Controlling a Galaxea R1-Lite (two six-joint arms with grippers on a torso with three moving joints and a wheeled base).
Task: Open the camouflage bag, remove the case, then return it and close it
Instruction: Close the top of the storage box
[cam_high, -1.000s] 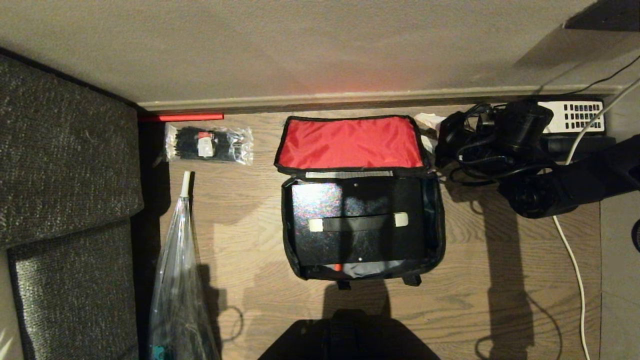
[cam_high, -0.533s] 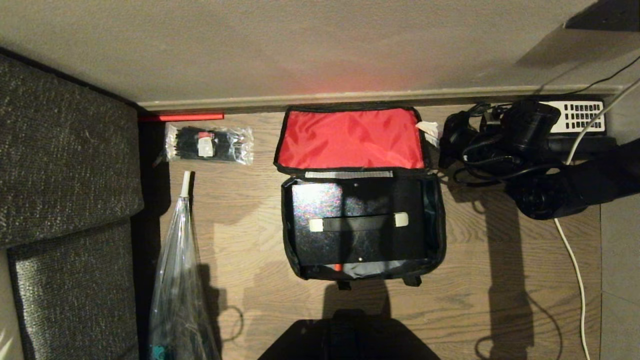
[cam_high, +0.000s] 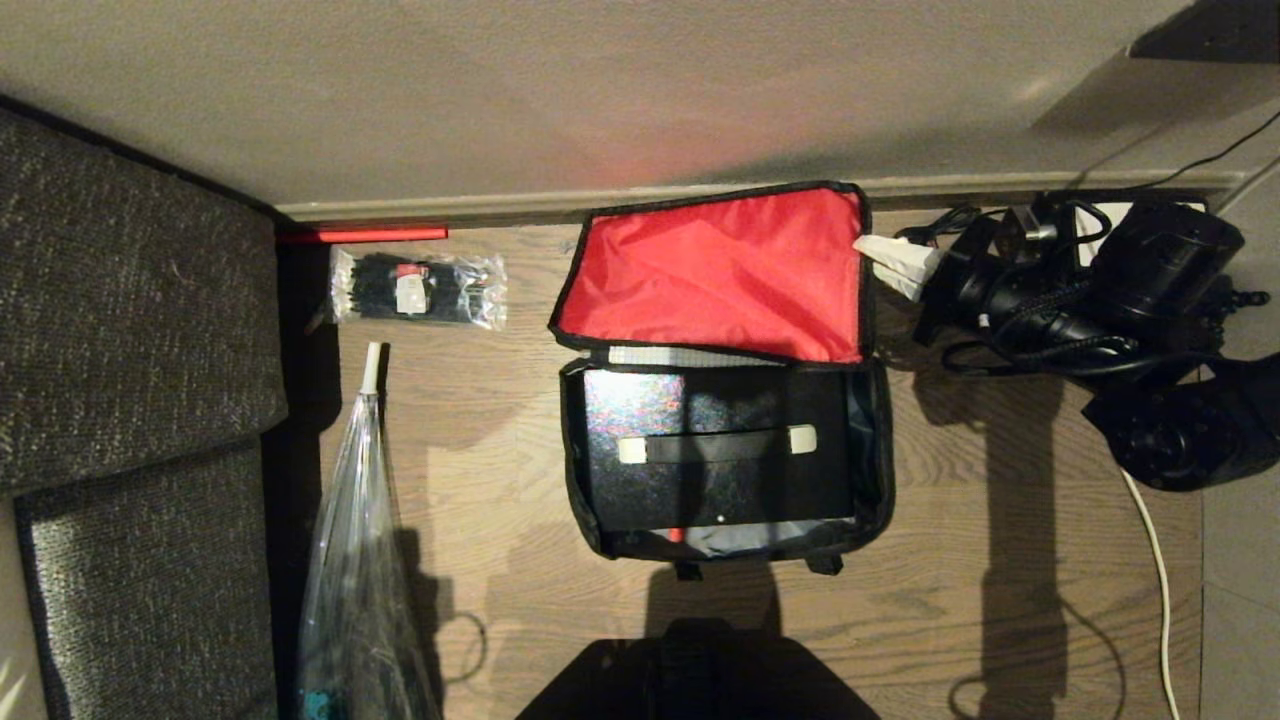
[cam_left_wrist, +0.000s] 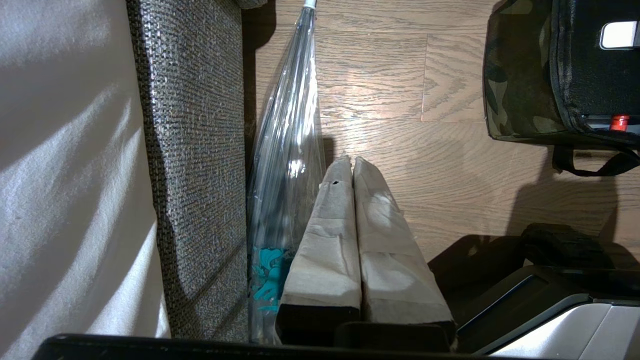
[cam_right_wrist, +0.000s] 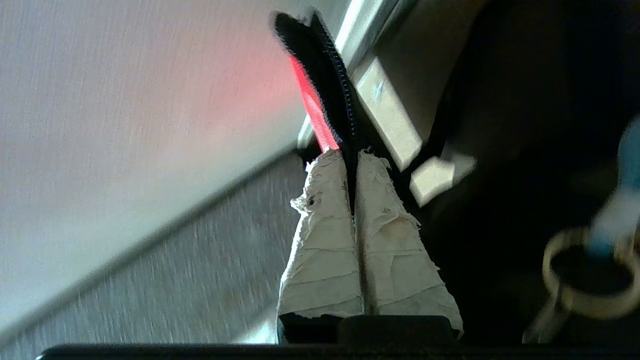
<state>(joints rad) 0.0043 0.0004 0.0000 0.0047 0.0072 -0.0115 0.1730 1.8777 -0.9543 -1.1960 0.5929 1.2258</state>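
Nearest the robot, the left gripper (cam_left_wrist: 352, 165) hangs parked beside the couch (cam_left_wrist: 200, 125), fingers pressed together on nothing. Beyond it on the floor (cam_high: 480, 440) sits the camouflage bag (cam_high: 725, 455), open, with the case (cam_high: 715, 445) lying flat inside, its long side running left to right. Farther back, by the wall (cam_high: 600, 90), the red-lined flap (cam_high: 715, 275) stands raised, its right corner pinched in the closed right gripper (cam_high: 885, 262). The bag's opening lies toward the robot from those jaws, so closing likely means swinging the flap forward over the case.
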